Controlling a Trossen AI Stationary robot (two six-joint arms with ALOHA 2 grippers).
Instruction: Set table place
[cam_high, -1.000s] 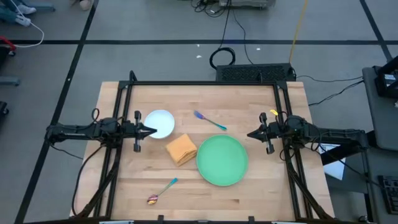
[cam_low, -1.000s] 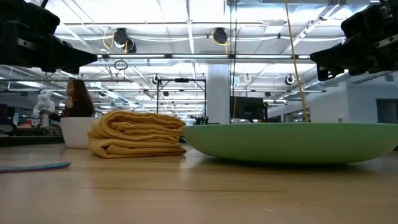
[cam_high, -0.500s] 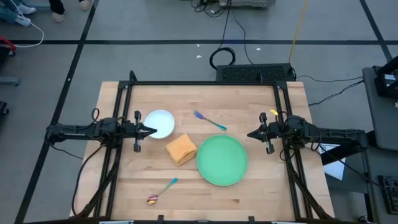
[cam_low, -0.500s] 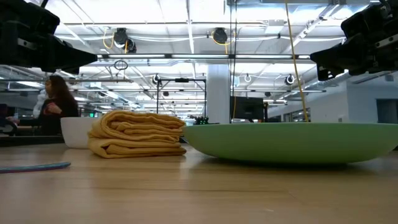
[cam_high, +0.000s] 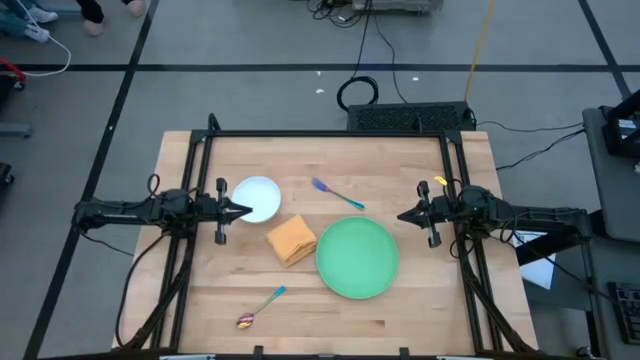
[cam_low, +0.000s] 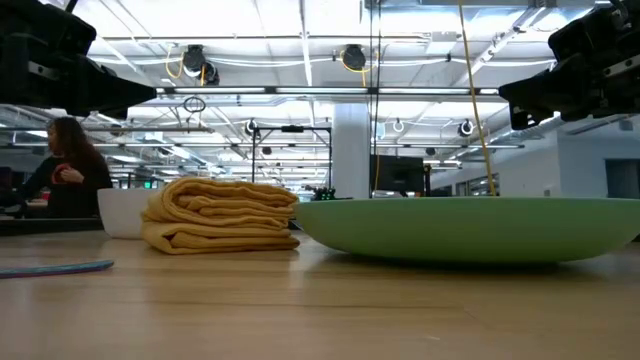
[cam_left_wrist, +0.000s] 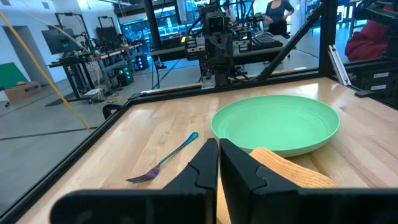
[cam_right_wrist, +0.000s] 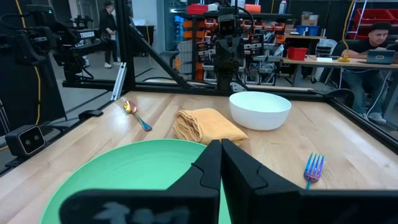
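Note:
The green plate (cam_high: 357, 257) lies right of the table's middle. The folded orange napkin (cam_high: 291, 239) lies just left of it. The white bowl (cam_high: 257, 197) stands at the left, the blue-handled fork (cam_high: 337, 193) lies at the far middle, and the teal-handled spoon (cam_high: 259, 306) lies near the front edge. My left gripper (cam_high: 243, 211) is shut and empty, raised beside the bowl's left rim. My right gripper (cam_high: 403, 215) is shut and empty, raised beside the plate's far right rim. The left wrist view shows the plate (cam_left_wrist: 277, 123), fork (cam_left_wrist: 163, 160) and napkin (cam_left_wrist: 292, 175).
A black frame (cam_high: 330, 134) runs along the table's far edge and down both sides. Bare wood lies along the front edge right of the spoon. A person (cam_low: 62, 179) is in the room behind the table, and another sits at a desk (cam_right_wrist: 378, 38).

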